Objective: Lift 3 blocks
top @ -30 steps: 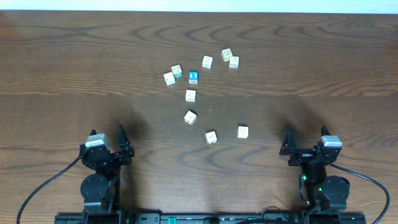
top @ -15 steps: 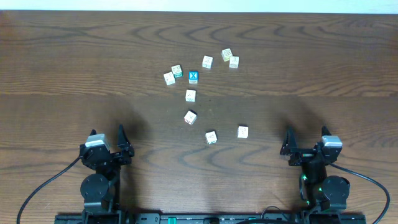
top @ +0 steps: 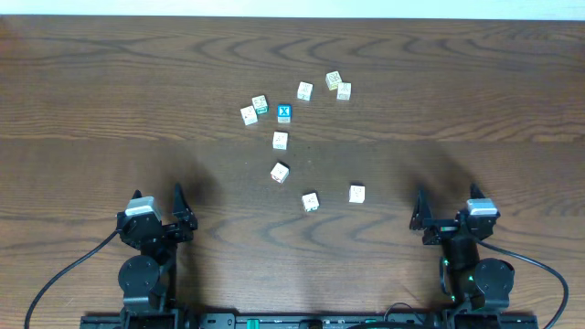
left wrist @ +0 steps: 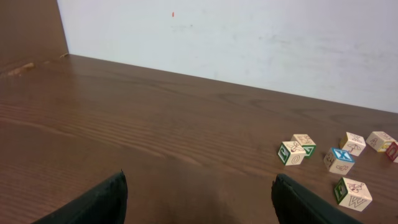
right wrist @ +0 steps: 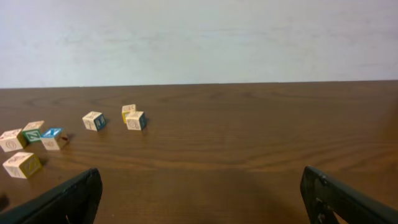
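Note:
Small cream-white blocks lie scattered mid-table. Three of them sit nearest the arms: one (top: pixel 280 172) in the middle, one (top: pixel 311 202) closer in, and one (top: pixel 356 194) to its right. My left gripper (top: pixel 157 196) is held up at the front left, open and holding nothing. In the left wrist view the left gripper (left wrist: pixel 199 183) shows only bare wood between its fingers. My right gripper (top: pixel 447 197) is held up at the front right, also open and holding nothing. The right wrist view shows the right gripper (right wrist: pixel 200 175) over bare table. Neither gripper touches a block.
A blue-faced cube with a white X (top: pixel 284 113) sits in the far cluster with several other cubes, some green-tinted (top: pixel 260 103). The left wrist view shows that cluster at its right (left wrist: pixel 339 160). A pale wall runs along the table's far edge (right wrist: pixel 199 86).
The right gripper has edged very slightly to the left. The left arm and all the cubes are where they were.

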Controlling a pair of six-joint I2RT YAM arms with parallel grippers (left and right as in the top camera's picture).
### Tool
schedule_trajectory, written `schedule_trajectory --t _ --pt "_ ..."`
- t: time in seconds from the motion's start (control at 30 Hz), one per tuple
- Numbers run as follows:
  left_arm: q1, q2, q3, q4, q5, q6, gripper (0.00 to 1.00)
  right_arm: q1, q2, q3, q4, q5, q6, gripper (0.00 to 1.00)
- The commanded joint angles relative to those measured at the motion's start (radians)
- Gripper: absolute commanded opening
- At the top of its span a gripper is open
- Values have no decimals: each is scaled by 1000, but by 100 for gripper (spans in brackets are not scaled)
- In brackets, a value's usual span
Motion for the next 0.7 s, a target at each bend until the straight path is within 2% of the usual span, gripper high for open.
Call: schedule_trajectory --t 0.0,0.47,0.67 --pt "4 -5 -35 -15 6 6 75 17 -2 -2 -2 -27 -42 99" --pt "4 -5 -35 -15 6 6 75 17 10 -2 -4 52 -42 99" --pt "4 -4 -35 -15 6 6 75 17 10 -2 6 -95 -39 99"
